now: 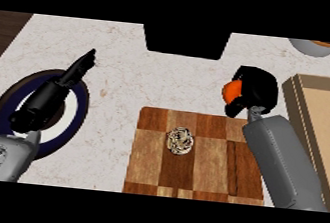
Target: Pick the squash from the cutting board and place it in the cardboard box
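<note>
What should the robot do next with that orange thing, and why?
Probably carry it sideways to the right, over the box. The right hand is curled round the orange squash, already off the board, but it hangs over the counter just left of the box's edge, so it isn't above the box yet.

Even, soft light falls on the pale marbled counter (163, 78); the checkered wooden cutting board (193, 156) casts almost no shadow, and nothing shows glare or blur
</note>
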Motion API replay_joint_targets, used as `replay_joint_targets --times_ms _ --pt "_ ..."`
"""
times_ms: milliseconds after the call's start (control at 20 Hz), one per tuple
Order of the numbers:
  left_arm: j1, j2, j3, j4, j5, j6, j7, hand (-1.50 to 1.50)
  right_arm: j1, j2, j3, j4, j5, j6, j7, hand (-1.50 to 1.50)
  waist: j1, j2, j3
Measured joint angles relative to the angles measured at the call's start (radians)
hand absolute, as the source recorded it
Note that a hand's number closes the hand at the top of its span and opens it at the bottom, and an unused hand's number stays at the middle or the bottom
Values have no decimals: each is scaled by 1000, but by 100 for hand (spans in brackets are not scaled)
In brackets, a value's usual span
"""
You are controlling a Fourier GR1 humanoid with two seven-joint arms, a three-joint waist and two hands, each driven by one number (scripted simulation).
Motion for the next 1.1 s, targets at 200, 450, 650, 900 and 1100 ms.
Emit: replay_joint_targets --times_ms 200,450,650,900,1100 --pt "4 -4 9 5 -6 0 -3 0 -139 -31 -18 153 54 -81 -68 150 -8 -5 -1" --pt "7 1 33 1 -3 -10 6 0 -268 -50 -55 203 97 -131 -39 150 -26 -13 -2" --pt "25 -5 32 -12 -11 -5 8 0 -327 -72 -118 196 129 -206 80 150 -34 -17 -2" --pt "27 -4 48 6 -16 -8 -3 0 -335 -128 -196 170 158 -282 198 150 -47 -19 -2" --pt "24 -9 55 -2 -18 -13 6 0 -311 -196 -257 150 151 -311 219 150 -50 -19 -2"
